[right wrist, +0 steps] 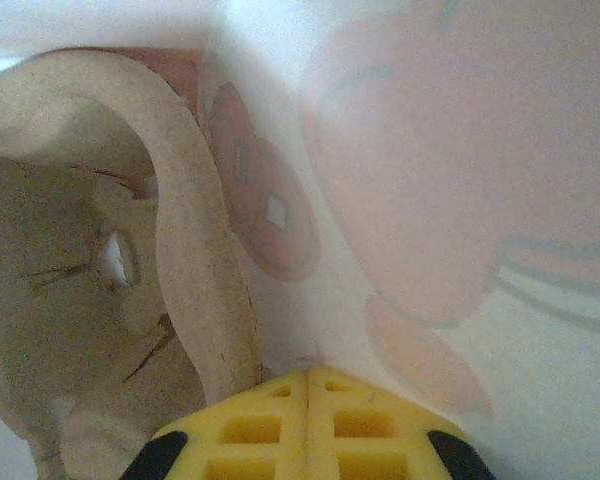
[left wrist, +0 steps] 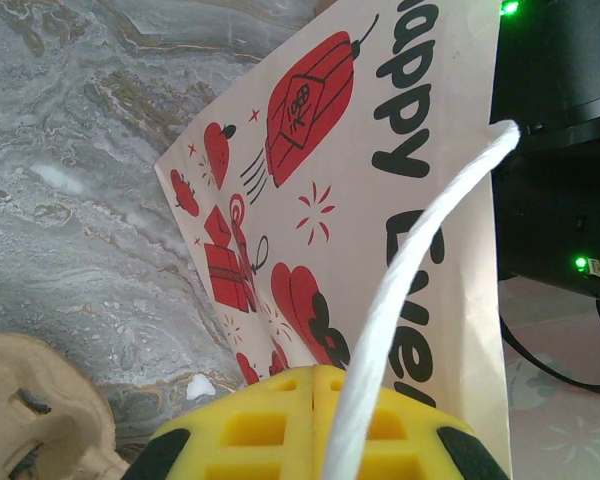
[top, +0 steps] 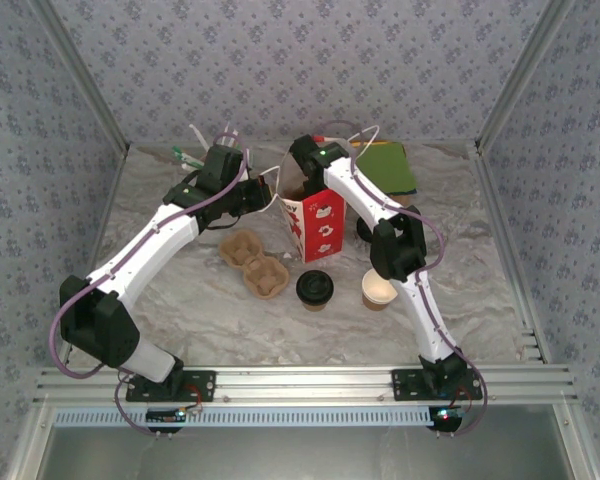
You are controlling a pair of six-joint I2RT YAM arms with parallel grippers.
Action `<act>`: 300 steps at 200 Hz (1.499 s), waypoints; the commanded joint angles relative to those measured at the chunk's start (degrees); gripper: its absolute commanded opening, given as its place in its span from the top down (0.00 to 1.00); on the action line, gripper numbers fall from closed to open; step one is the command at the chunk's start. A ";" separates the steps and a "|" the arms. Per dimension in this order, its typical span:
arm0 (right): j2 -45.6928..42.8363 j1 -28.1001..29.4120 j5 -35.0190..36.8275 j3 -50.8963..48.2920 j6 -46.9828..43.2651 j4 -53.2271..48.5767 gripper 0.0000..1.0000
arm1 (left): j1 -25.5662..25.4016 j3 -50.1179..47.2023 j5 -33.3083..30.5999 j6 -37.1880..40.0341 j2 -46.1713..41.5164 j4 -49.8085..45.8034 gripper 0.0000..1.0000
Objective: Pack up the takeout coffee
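The takeout coffee [top: 314, 288], a brown cup with a black lid, stands on the table in front of the red-and-white paper bag [top: 318, 228]. My left gripper [left wrist: 313, 370] is shut at the bag's left side [left wrist: 380, 200]. The bag's white cord handle [left wrist: 420, 250] runs over its right finger, and I cannot tell whether the cord is pinched. My right gripper [right wrist: 308, 375] is shut inside the bag, against the pale inner wall [right wrist: 430, 200]. A pulp cup carrier [right wrist: 90, 280] stands in the bag, touching the left finger.
A second pulp carrier [top: 253, 262] lies on the table left of the coffee. A lidless brown cup [top: 378, 290] stands to the coffee's right, by the right arm. A green folder [top: 390, 168] lies at the back right.
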 commanded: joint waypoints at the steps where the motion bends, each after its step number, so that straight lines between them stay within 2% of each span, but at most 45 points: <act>1: 4.25 -0.68 -1.42 -1.16 0.17 -1.20 1.00 | 0.36 2.12 0.76 0.78 0.76 -1.52 1.00; 217: 2.46 0.16 -1.32 -0.08 0.04 -1.52 1.00 | 0.36 2.20 0.51 0.72 0.93 -1.63 1.00; 300: 2.57 0.76 -2.67 -2.61 0.34 -0.71 1.00 | 0.38 2.12 0.56 0.85 0.95 -1.74 1.00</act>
